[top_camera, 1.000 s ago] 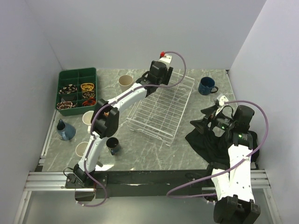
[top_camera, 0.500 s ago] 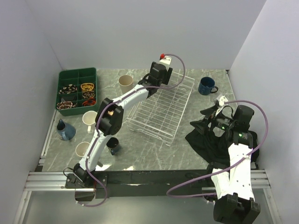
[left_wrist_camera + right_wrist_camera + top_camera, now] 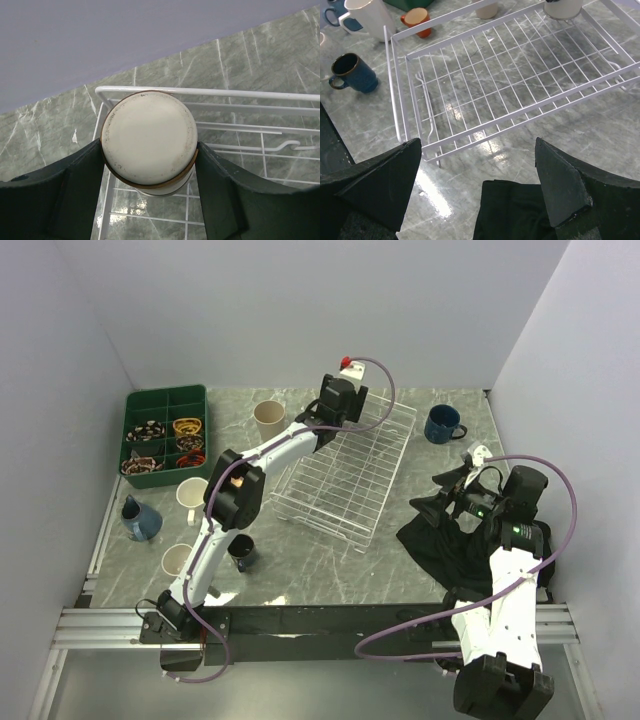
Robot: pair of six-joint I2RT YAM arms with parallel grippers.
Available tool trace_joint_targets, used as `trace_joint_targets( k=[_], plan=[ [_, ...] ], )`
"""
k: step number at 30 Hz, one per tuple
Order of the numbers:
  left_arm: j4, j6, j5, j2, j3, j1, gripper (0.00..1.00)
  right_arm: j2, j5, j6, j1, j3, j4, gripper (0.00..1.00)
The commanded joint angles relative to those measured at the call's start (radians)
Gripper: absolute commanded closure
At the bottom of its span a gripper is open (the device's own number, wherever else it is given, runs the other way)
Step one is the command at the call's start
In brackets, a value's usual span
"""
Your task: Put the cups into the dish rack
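top view: the left arm reaches across the counter (image 3: 330,560) to the far left corner of the dish rack (image 3: 345,480), a white wire basket lying at a slant mid-counter. the left claw (image 3: 335,405) hangs over that corner, and whatever it holds is hidden under it here. a tall beige tumbler (image 3: 268,419) stands just beside that end of the rack. a dark blue mug (image 3: 441,424) sits well apart on the far right. a white mug (image 3: 189,495), a pale cup (image 3: 175,560) and a navy cup (image 3: 240,552) stand on the left, near a green tray (image 3: 165,402). the right claw (image 3: 440,502) hovers over a black cloth (image 3: 440,545), to the right of the rack.

left wrist: a cream cup (image 3: 149,137) with a brown edge fills the gap between the two fingers (image 3: 75,195), base toward the camera. both fingers press its sides, so the left claw is closed around it. the cup sits inside the rack's corner rim. i cannot tell if it rests on the wires.

right wrist: the right claw's fingers (image 3: 560,185) stand wide apart with nothing between them. the rack lies ahead, empty but for the cream cup at its far corner. an orange cup (image 3: 417,20) stands on the counter beyond it.
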Motion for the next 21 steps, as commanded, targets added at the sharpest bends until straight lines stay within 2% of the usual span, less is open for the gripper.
trace_joint_targets(
  k=[1,10,11,21],
  plan=[
    [0.055,-0.028,-0.007,-0.029,-0.007,0.005,0.45,-0.010,-0.015,-0.002,-0.013,0.038,0.014,0.00],
    [0.055,-0.033,-0.026,-0.040,-0.022,0.005,0.20,-0.011,-0.015,0.001,-0.021,0.036,0.019,0.00],
    [0.055,-0.031,-0.026,-0.046,-0.027,0.005,0.10,-0.013,-0.016,0.001,-0.021,0.036,0.019,0.00],
    [0.039,-0.057,-0.012,-0.150,-0.073,0.005,0.02,-0.019,-0.010,-0.005,-0.041,0.033,0.017,0.00]
  ],
)
